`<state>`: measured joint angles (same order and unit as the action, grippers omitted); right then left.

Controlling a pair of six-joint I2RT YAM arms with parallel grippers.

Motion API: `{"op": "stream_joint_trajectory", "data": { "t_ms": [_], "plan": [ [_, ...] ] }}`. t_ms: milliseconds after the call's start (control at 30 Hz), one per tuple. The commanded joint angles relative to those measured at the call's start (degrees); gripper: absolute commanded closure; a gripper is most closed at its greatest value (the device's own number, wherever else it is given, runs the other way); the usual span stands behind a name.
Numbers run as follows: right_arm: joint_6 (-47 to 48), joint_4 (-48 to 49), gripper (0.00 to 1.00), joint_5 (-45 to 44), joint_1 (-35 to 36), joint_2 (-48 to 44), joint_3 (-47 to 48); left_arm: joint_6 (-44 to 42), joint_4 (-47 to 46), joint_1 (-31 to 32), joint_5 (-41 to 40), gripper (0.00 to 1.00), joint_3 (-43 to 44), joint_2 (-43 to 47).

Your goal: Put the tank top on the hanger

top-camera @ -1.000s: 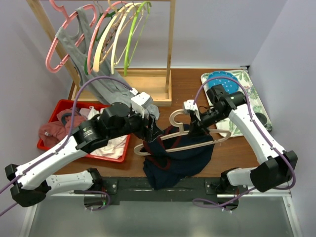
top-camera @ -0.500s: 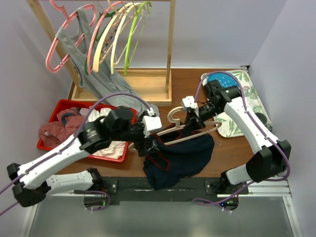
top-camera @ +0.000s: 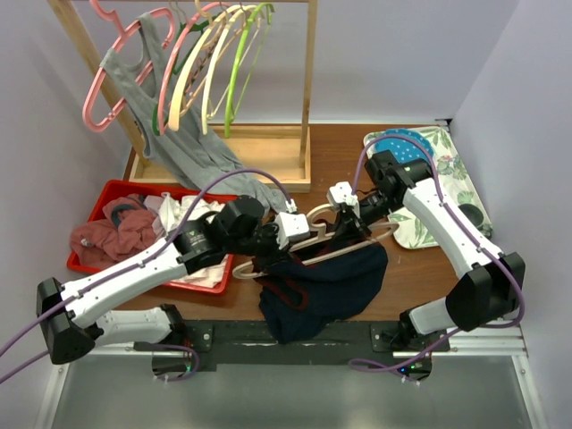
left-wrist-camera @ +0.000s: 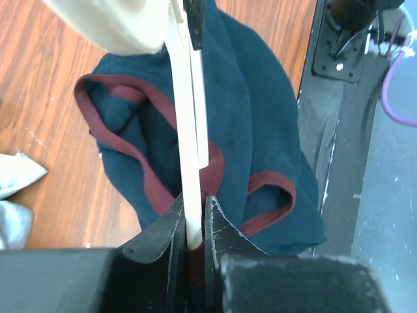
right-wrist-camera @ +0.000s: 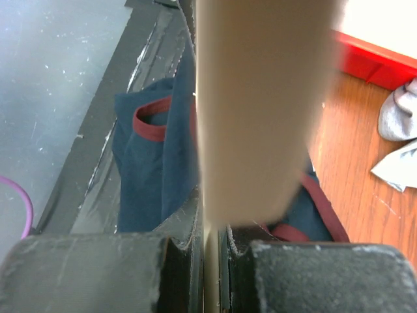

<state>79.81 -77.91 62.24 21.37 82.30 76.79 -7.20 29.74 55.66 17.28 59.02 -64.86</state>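
There! The left gripper [left-wrist-camera: 193,210] opened wide, swung right and has now snapped its jaws onto the hanger's [left-wrist-camera: 186,130] thin tan bar. The right gripper [right-wrist-camera: 212,229] is pinched shut on that same hanger farther right, so both arms carry it. The tank top [top-camera: 332,284] lies crumpled beneath at the table's [top-camera: 416,268] near edge, held by neither. I reckon one arm must go back for the fabric. Count: one tank top, one held hanger, two grippers, one red bin [top-camera: 94,204], one grey top [top-camera: 192,156].
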Motion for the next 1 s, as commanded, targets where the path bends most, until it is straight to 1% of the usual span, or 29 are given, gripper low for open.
{"op": "stream_joint_trajectory", "data": {
  "t_ms": [0, 33, 67, 167, 233, 333, 367, 400, 433, 467, 500, 533, 567, 600, 633, 667, 700, 733, 767, 833, 867, 900, 933, 967],
  "plan": [
    [2.1, -11.8, 0.99, 3.9, 0.3, -1.6, 0.2, 5.8, -10.7, 0.6, 2.0, 1.0, -5.9, 4.9],
    [2.0, -11.9, 0.98, 3.9, 0.3, -1.5, 0.3, 8.8, -12.8, 0.5, 2.1, 1.0, -8.1, 5.5],
    [1.9, -12.0, 0.97, 3.7, 0.3, -1.6, 0.5, 10.0, -13.7, 0.5, 2.1, 1.0, -9.2, 6.1],
    [0.8, -11.9, 0.86, 2.9, 0.3, -1.4, 1.4, 15.4, -17.1, 0.5, 2.0, 1.0, -13.5, 8.6],
    [-0.7, -11.6, 0.85, 2.5, 0.3, -1.2, 2.7, 19.8, -20.0, 0.4, 1.6, 1.0, -17.0, 11.0],
    [-4.5, -9.7, 0.72, 1.5, 0.3, -1.2, 4.1, 25.1, -23.9, 0.4, 0.7, 1.0, -21.6, 14.7],
    [-5.7, -9.1, 0.65, 0.8, 0.3, -1.2, 4.8, 26.4, -24.5, 0.4, 0.1, 1.0, -22.7, 15.5],
    [-9.7, -8.3, 0.63, 0.1, 0.3, -1.3, 6.1, 27.7, -25.2, 0.4, -1.1, 1.0, -24.3, 17.3],
    [-13.0, -5.0, 0.61, -3.1, 0.3, -1.4, 6.9, 29.7, -25.4, 0.4, -1.6, 1.0, -25.0, 18.1],
    [-16.8, -3.0, 0.53, -5.4, 0.2, -1.7, 9.2, 30.7, -25.5, 0.4, -2.4, 1.0, -25.7, 19.9],
    [-20.7, -0.7, 0.49, -8.2, 0.1, -2.4, 10.7, 31.8, -24.8, 0.4, -4.8, 1.0, -26.6, 21.0],
    [-28.2, 3.9, 0.46, -11.8, -0.4, -3.0, 12.0, 34.2, -24.4, 0.4, -6.4, 1.0, -26.9, 22.0],
    [-31.4, 6.0, 0.41, -16.3, -2.5, -3.6, 14.5, 35.2, -23.9, 0.4, -8.0, 1.0, -27.4, 24.5],
    [-35.8, 7.8, 0.38, -17.2, -4.3, -5.0, 15.6, 36.3, -23.2, 0.4, -11.4, 1.0, -28.2, 25.9],
    [-38.0, 10.9, 0.34, -17.0, -6.5, -5.8, 16.3, 38.7, -22.9, 0.3, -13.4, 1.0, -28.5, 27.3],
    [-40.5, 12.9, 0.27, -17.2, -10.2, -6.8, 16.4, 40.1, -22.3, 0.3, -15.7, 1.0, -28.9, 29.9],
    [-43.1, 14.5, 0.24, -18.4, -11.1, -7.8, 15.8, 41.6, -21.3, 0.3, -19.6, 1.0, -29.3, 31.2],
    [-44.0, 17.2, 0.22, -19.4, -11.3, -9.7, 14.8, 43.4, -21.2, 0.3, -21.0, 1.0, -29.7, 32.3],
    [-44.6, 18.2, 0.18, -19.9, -11.3, -10.6, 11.0, 44.3, -21.2, 0.4, -23.1, 1.0, -30.0, 34.1],
    [-46.5, 21.4, 0.18, -18.9, -11.3, -11.8, 5.8, 46.3, -22.0, 0.3, -24.2, 1.0, -31.2, 35.2],
    [-47.8, 22.5, 0.18, -18.2, -11.3, -11.8, 0.3, 46.7, -22.3, 0.3, -24.7, 1.0, -31.5, 35.5],
    [-50.3, 23.8, 0.18, -16.5, -11.3, -11.6, -2.5, 47.3, -22.4, 0.3, -25.3, 1.0, -31.8, 35.5],
    [-52.7, 27.3, 0.18, -16.3, -11.2, -11.3, -5.4, 48.1, -22.5, 0.3, -25.4, 1.0, -31.8, 35.3],
    [-56.0, 30.4, 0.18, -15.9, -11.0, -10.6, -11.2, 48.6, -22.5, 0.3, -25.6, 1.0, -32.0, 34.8]
  ]
}}
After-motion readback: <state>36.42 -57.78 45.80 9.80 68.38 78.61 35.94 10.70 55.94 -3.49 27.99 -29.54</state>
